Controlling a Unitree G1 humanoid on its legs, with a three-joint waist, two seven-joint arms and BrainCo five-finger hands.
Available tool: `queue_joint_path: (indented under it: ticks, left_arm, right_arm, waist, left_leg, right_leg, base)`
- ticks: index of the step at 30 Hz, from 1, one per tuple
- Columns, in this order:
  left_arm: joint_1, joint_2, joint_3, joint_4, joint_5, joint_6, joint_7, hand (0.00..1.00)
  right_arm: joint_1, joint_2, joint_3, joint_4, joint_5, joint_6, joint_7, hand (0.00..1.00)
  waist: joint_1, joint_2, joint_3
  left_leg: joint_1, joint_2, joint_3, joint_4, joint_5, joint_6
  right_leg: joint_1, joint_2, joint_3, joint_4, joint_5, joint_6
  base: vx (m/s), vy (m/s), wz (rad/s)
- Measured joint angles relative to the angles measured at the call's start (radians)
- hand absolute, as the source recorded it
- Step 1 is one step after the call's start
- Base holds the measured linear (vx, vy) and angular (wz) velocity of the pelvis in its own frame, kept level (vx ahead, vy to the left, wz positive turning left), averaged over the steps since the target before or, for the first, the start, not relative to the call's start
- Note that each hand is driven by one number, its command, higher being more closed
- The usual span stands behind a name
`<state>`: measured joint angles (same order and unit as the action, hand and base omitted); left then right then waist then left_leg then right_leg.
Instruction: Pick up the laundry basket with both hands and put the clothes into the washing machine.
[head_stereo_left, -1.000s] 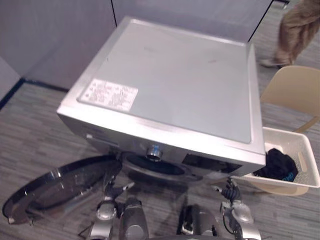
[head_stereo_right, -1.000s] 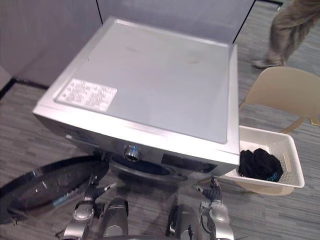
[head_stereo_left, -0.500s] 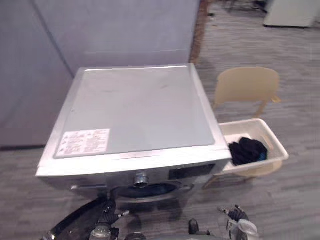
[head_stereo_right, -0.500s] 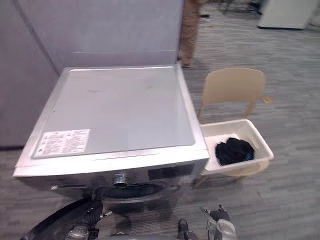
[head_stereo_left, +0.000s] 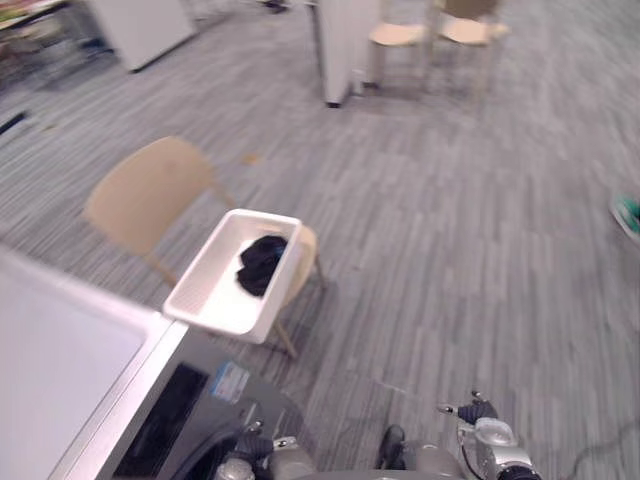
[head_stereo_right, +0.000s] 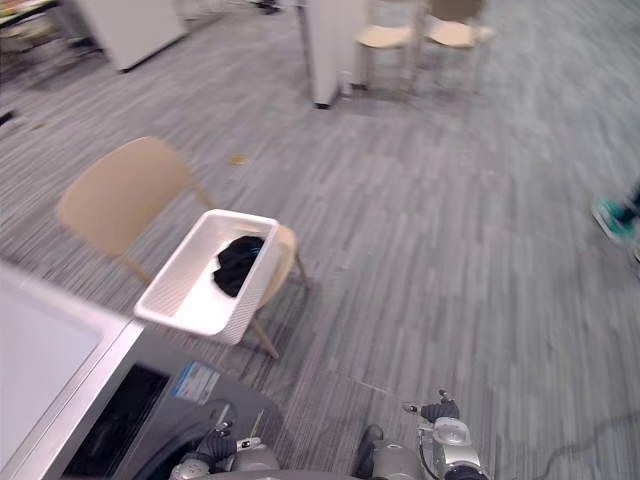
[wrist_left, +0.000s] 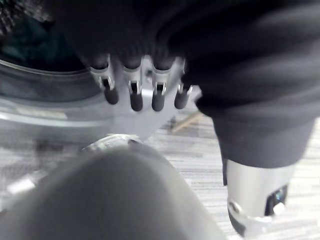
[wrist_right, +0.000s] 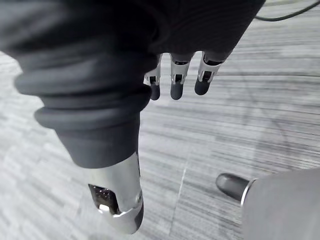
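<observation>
On the seat of a beige chair (head_stereo_left: 150, 195), just beside the corner of the washing machine (head_stereo_left: 60, 365), sits the white laundry basket (head_stereo_left: 212, 292), with a heap of dark clothes (head_stereo_left: 260, 263) toward its far end. Both hands hang low at the near edge of the head views, well apart from the basket — the left hand (wrist_left: 136, 97) in front of the machine's door opening, the right hand (wrist_right: 175, 87) over bare floor (head_stereo_left: 450, 230). Each hand has its fingers straight and relaxed, thumb apart, holding nothing. 2 more chairs (head_stereo_left: 400, 33) stand far back.
</observation>
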<state>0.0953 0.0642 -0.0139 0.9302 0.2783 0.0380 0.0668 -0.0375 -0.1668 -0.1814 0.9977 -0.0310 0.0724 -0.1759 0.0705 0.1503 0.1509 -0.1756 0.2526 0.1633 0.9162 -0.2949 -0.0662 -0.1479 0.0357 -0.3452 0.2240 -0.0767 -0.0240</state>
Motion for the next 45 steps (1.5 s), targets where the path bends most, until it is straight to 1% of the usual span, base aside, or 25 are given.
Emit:
queue_joint_path:
  ticks: [3, 4, 5, 7, 9, 10, 11, 12, 13, 14, 16, 18, 21, 22, 23, 24, 25, 26, 29, 31, 33, 35, 37, 39, 45]
  left_arm:
    - [-0.035, -0.003, -0.023, -0.024, -0.001, -0.001, 0.002, 0.00]
    - [-0.042, -0.004, -0.025, -0.025, -0.001, -0.002, 0.000, 0.00]
    - [-0.056, -0.002, -0.024, -0.029, -0.001, -0.004, 0.000, 0.00]
    - [-0.075, -0.005, -0.023, -0.036, 0.001, -0.005, -0.002, 0.00]
    - [-0.078, -0.029, -0.010, -0.059, -0.005, -0.012, -0.006, 0.00]
    - [-0.068, -0.026, 0.003, -0.068, -0.007, -0.014, -0.005, 0.00]
    - [-0.067, -0.003, 0.006, -0.067, -0.008, -0.014, -0.008, 0.00]
    - [-0.066, 0.001, 0.007, -0.063, -0.009, -0.012, -0.010, 0.00]
    - [-0.066, 0.029, 0.005, -0.057, -0.010, -0.007, -0.011, 0.00]
    - [-0.059, 0.049, 0.001, -0.056, -0.011, 0.001, -0.009, 0.00]
    - [-0.043, 0.054, -0.017, -0.058, -0.013, 0.009, -0.001, 0.00]
    - [-0.031, 0.051, -0.013, -0.059, -0.032, 0.016, 0.002, 0.00]
    - [-0.048, 0.023, -0.013, -0.058, -0.033, 0.023, 0.004, 0.00]
    - [-0.065, 0.015, -0.013, -0.057, -0.033, 0.022, 0.004, 0.00]
    - [-0.084, 0.011, -0.014, -0.056, -0.033, 0.019, 0.004, 0.00]
    - [-0.095, 0.009, -0.011, -0.059, -0.033, 0.014, 0.005, 0.00]
    - [-0.111, -0.034, 0.002, -0.043, -0.036, 0.016, 0.009, 0.00]
    - [-0.114, -0.071, 0.020, -0.048, -0.053, 0.007, 0.006, 0.00]
    - [-0.113, -0.085, 0.026, -0.055, -0.055, -0.004, 0.014, 0.00]
    - [-0.112, -0.085, 0.025, -0.057, -0.072, -0.005, 0.025, 0.00]
    - [-0.101, -0.077, 0.011, -0.056, -0.076, -0.004, 0.027, 0.00]
    - [-0.097, -0.065, -0.031, -0.055, -0.085, -0.003, 0.027, 0.00]
    - [-0.094, -0.031, -0.055, -0.055, -0.088, -0.003, 0.027, 0.00]
    - [-0.075, 0.002, -0.058, -0.053, -0.088, -0.002, 0.027, 0.00]
    - [-0.043, 0.062, -0.032, -0.034, -0.087, -0.004, 0.025, 0.00]
  right_arm:
    - [0.006, -0.010, -0.018, -0.003, 0.000, 0.002, 0.000, 0.00]
    - [0.005, -0.011, -0.017, -0.007, 0.000, -0.001, 0.001, 0.00]
    - [0.008, 0.002, -0.012, -0.012, 0.000, -0.006, 0.001, 0.00]
    - [0.002, 0.010, 0.008, -0.024, 0.000, -0.006, 0.001, 0.00]
    - [0.007, -0.003, 0.018, -0.013, -0.001, -0.004, 0.002, 0.00]
    - [0.022, 0.001, 0.020, -0.012, -0.003, -0.006, 0.004, 0.00]
    - [0.029, 0.018, 0.030, -0.012, -0.012, -0.008, 0.005, 0.00]
    - [0.024, 0.026, 0.038, -0.012, -0.015, -0.008, 0.007, 0.00]
    - [0.030, 0.043, 0.038, -0.013, -0.019, -0.008, 0.009, 0.00]
    - [0.036, 0.047, 0.028, -0.015, -0.019, -0.006, 0.015, 0.00]
    - [0.038, 0.030, 0.021, -0.021, -0.020, -0.006, 0.023, 0.00]
    - [0.045, 0.030, 0.018, -0.051, -0.022, -0.008, 0.024, 0.00]
    - [0.029, 0.026, 0.018, -0.081, -0.022, -0.015, 0.027, 0.00]
    - [0.022, 0.024, 0.018, -0.083, -0.021, -0.018, 0.026, 0.00]
    - [0.024, 0.023, 0.015, -0.084, -0.018, -0.021, 0.025, 0.00]
    - [0.037, 0.032, 0.013, -0.088, -0.018, -0.019, 0.023, 0.00]
    - [0.032, 0.013, 0.014, -0.082, -0.018, -0.016, 0.025, 0.00]
    - [0.021, 0.002, -0.006, -0.108, -0.018, -0.013, 0.021, 0.00]
    - [0.023, 0.002, -0.009, -0.169, -0.007, -0.026, 0.015, 0.00]
    - [0.013, 0.004, -0.015, -0.162, 0.004, -0.029, 0.003, 0.00]
    - [-0.012, 0.002, -0.031, -0.142, 0.018, -0.032, 0.000, 0.00]
    - [-0.025, -0.017, -0.064, -0.139, 0.033, -0.045, -0.005, 0.00]
    - [-0.022, -0.012, -0.079, -0.143, 0.045, -0.044, -0.006, 0.00]
    - [-0.022, 0.007, -0.078, -0.176, 0.049, -0.045, -0.014, 0.00]
    - [-0.025, -0.046, -0.042, -0.563, -0.096, -0.057, -0.026, 0.00]
  waist:
    - [0.004, 0.005, 0.018]
    - [0.005, 0.008, 0.022]
    - [0.015, -0.008, 0.032]
    - [0.039, -0.021, 0.023]
    - [0.056, -0.028, 0.043]
    - [0.057, -0.032, 0.041]
    - [0.059, -0.058, 0.035]
    - [0.057, -0.078, 0.036]
    - [0.038, -0.119, 0.045]
    - [0.021, -0.131, 0.049]
    - [0.008, -0.130, 0.052]
    - [0.009, -0.122, 0.055]
    - [0.022, -0.088, 0.059]
    - [0.022, -0.081, 0.057]
    - [0.015, -0.086, 0.056]
    - [-0.002, -0.102, 0.060]
    - [0.003, -0.048, 0.075]
    - [0.016, -0.025, 0.072]
    - [0.013, -0.037, 0.068]
    - [0.011, -0.056, 0.061]
    - [-0.001, -0.070, 0.052]
    - [-0.010, -0.057, 0.034]
    - [-0.018, -0.078, 0.032]
    - [-0.010, -0.100, 0.026]
    - [-0.003, -0.137, 0.006]
  left_leg:
    - [-0.060, -0.128, -0.083, -0.299, 0.009, -0.010]
    - [-0.065, -0.135, -0.078, -0.375, 0.018, -0.014]
    - [-0.053, -0.139, -0.047, -0.427, 0.050, 0.033]
    - [-0.044, -0.131, 0.003, -0.485, 0.053, 0.026]
    - [-0.112, -0.144, -0.003, -0.349, 0.004, 0.122]
    - [-0.100, -0.150, 0.003, -0.358, -0.011, 0.139]
    - [-0.064, -0.172, 0.001, -0.376, -0.038, 0.137]
    - [-0.051, -0.200, -0.016, -0.383, -0.053, 0.145]
    - [-0.014, -0.247, -0.054, -0.390, -0.068, 0.166]
    - [0.021, -0.276, -0.101, -0.390, -0.072, 0.174]
    - [0.086, -0.293, -0.187, -0.413, -0.084, 0.173]
    - [0.140, -0.295, -0.256, -0.451, -0.085, 0.171]
    - [0.203, -0.258, -0.399, -0.525, -0.087, 0.156]
    - [0.195, -0.256, -0.458, -0.519, -0.089, 0.143]
    - [0.178, -0.260, -0.544, -0.486, -0.101, 0.086]
    - [0.184, -0.268, -0.603, -0.454, -0.135, 0.026]
    - [0.187, -0.226, -0.632, -0.439, -0.150, 0.008]
    - [0.171, -0.191, -0.635, -0.442, -0.102, -0.057]
    - [0.166, -0.127, -0.586, -0.459, 0.029, -0.086]
    - [0.123, -0.078, -0.458, -0.459, 0.092, -0.089]
    - [0.072, -0.025, -0.229, -0.474, 0.091, -0.087]
    - [0.050, 0.002, 0.095, -0.545, 0.104, -0.057]
    - [0.053, -0.016, 0.171, -0.617, 0.118, -0.040]
    - [0.061, -0.043, 0.139, -0.646, 0.129, -0.037]
    - [0.079, -0.097, 0.111, -0.725, 0.190, -0.021]
  right_leg:
    - [0.076, 0.031, 0.046, -0.115, 0.026, -0.003]
    - [0.088, 0.039, 0.050, -0.136, 0.034, -0.009]
    - [0.123, 0.047, 0.078, -0.190, 0.037, -0.001]
    - [0.109, 0.044, 0.126, -0.169, 0.019, 0.025]
    - [0.121, 0.039, 0.122, -0.111, -0.064, 0.062]
    - [0.110, 0.029, 0.108, -0.043, -0.111, 0.086]
    - [0.056, -0.014, 0.107, 0.159, -0.188, 0.166]
    - [0.001, -0.044, 0.136, 0.307, -0.199, 0.198]
    - [-0.113, -0.100, 0.189, 0.608, -0.148, 0.264]
    - [-0.184, -0.129, 0.211, 0.778, -0.141, 0.275]
    - [-0.218, -0.171, 0.202, 0.828, -0.174, 0.211]
    - [-0.236, -0.197, 0.196, 0.719, -0.200, 0.158]
    - [-0.265, -0.144, 0.333, 0.347, -0.166, 0.145]
    - [-0.276, -0.116, 0.441, 0.216, -0.107, 0.166]
    - [-0.236, -0.120, 0.611, -0.001, 0.022, 0.213]
    - [-0.176, -0.162, 0.649, -0.095, 0.152, 0.252]
    - [-0.166, -0.118, 0.590, -0.055, 0.140, 0.227]
    - [-0.169, -0.111, 0.526, 0.039, 0.070, 0.184]
    - [-0.115, -0.140, 0.337, 0.175, -0.037, 0.124]
    - [-0.041, -0.157, 0.237, 0.125, -0.040, 0.118]
    - [0.032, -0.170, 0.143, 0.043, -0.040, 0.117]
    - [0.067, -0.198, 0.010, 0.004, -0.040, 0.118]
    - [0.111, -0.215, -0.075, -0.037, -0.039, 0.119]
    - [0.139, -0.227, -0.103, -0.061, -0.034, 0.127]
    - [0.180, -0.249, -0.120, -0.131, 0.030, 0.139]
  base:
    - [0.17, 0.068, -1.05]
    - [0.18, 0.097, -0.97]
    - [0.24, 0.101, -0.83]
    - [0.31, 0.095, -0.47]
    - [0.37, 0.179, 0.30]
    - [0.36, 0.193, 0.35]
    - [0.28, 0.128, 0.42]
    - [0.38, 0.133, 0.86]
    - [0.45, 0.082, 1.26]
    - [0.48, 0.039, 1.41]
    - [0.54, -0.038, 1.40]
    - [0.54, -0.084, 1.16]
    - [0.51, -0.233, 1.24]
    - [0.52, -0.381, 1.75]
    - [0.67, -0.544, 2.46]
    - [0.57, -0.515, 2.22]
    - [0.51, -0.492, 1.83]
    - [0.37, -0.449, 1.36]
    - [0.30, -0.438, 1.75]
    - [0.19, -0.314, 1.96]
    - [0.14, -0.189, 1.56]
    - [0.07, -0.017, 1.61]
    - [0.03, 0.082, 1.51]
    - [0.05, 0.084, 0.82]
    - [0.00, 0.080, 0.22]
